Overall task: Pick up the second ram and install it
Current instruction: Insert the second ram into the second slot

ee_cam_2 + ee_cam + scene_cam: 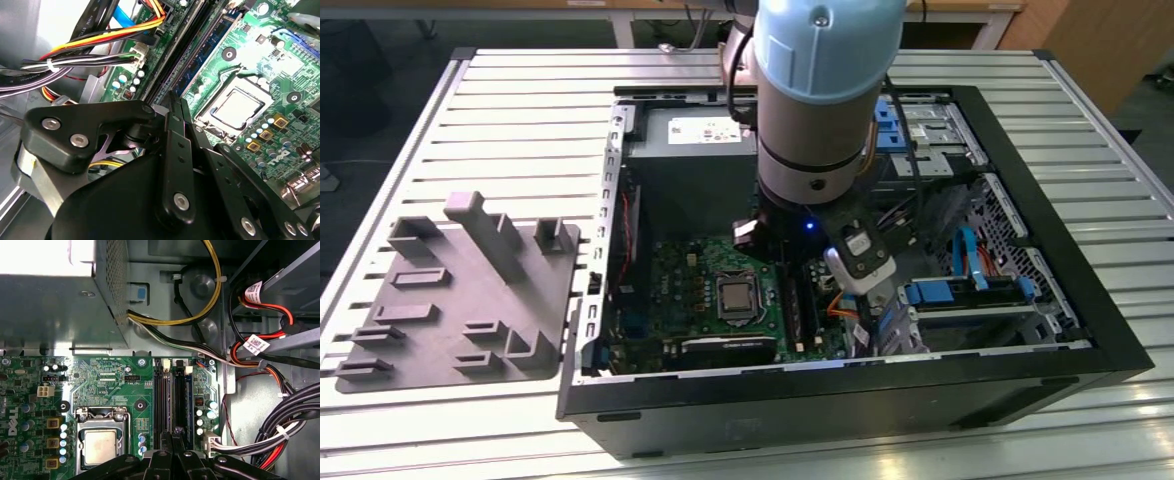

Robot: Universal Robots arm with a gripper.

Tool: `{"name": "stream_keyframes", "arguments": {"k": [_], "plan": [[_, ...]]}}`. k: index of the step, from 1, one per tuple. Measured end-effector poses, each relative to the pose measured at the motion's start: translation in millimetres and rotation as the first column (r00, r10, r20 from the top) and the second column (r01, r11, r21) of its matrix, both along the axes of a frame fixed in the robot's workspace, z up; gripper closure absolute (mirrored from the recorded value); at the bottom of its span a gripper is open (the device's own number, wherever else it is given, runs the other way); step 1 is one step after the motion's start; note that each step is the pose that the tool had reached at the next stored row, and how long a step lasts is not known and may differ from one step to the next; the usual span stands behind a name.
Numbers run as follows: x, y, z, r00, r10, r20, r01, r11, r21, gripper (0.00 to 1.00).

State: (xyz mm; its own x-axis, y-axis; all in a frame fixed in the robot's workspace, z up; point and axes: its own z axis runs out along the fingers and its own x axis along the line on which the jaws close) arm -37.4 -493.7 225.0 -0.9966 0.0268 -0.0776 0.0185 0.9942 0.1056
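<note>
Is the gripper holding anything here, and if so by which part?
The gripper is closed on a thin dark stick, seemingly the ram, gripped along its upper edge, above the motherboard's slots.

Exterior overhead; wrist views near motherboard (115, 390).

pincer (172, 437) tips behind own linkage

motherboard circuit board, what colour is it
Green, clearest in the first wrist view: the motherboard around the processor socket.
</note>
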Motion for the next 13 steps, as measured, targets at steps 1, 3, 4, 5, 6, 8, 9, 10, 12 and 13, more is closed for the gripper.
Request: {"name": "stream_keyframes", "arguments": {"k": [1, 3, 4, 5, 6, 8, 9, 10, 12, 13], "plan": [[0.0, 0.0, -0.4, 1.0000, 0.000, 0.0000, 0.000, 1.0000, -0.0001, 0.88], [0.0, -0.1, -0.8, 1.0000, 0.000, -0.0002, 0.000, 1.0000, -0.0004, 0.88], [0.0, -0.1, -0.9, 1.0000, 0.000, -0.0001, 0.000, 1.0000, -0.0005, 0.88], [-0.1, -0.1, -1.1, 1.0000, 0.000, -0.0001, 0.000, 1.0000, -0.0004, 0.88], [-0.1, 0.0, -1.2, 1.0000, 0.000, -0.0001, 0.000, 1.0000, -0.0002, 0.88], [-0.2, 0.0, -1.2, 1.0000, 0.001, -0.0001, -0.001, 1.0000, -0.0002, 0.88], [-0.3, 0.0, -1.3, 1.0000, 0.001, -0.0001, -0.001, 1.0000, -0.0003, 0.88], [-0.6, 0.0, -1.3, 1.0000, 0.001, 0.0000, -0.001, 1.0000, -0.0003, 0.88], [-1.0, 0.0, -1.4, 1.0000, 0.002, 0.0000, -0.002, 1.0000, -0.0003, 0.88], [-1.1, 0.0, -1.5, 1.0000, 0.002, 0.0000, -0.002, 1.0000, -0.0002, 0.88]]}}
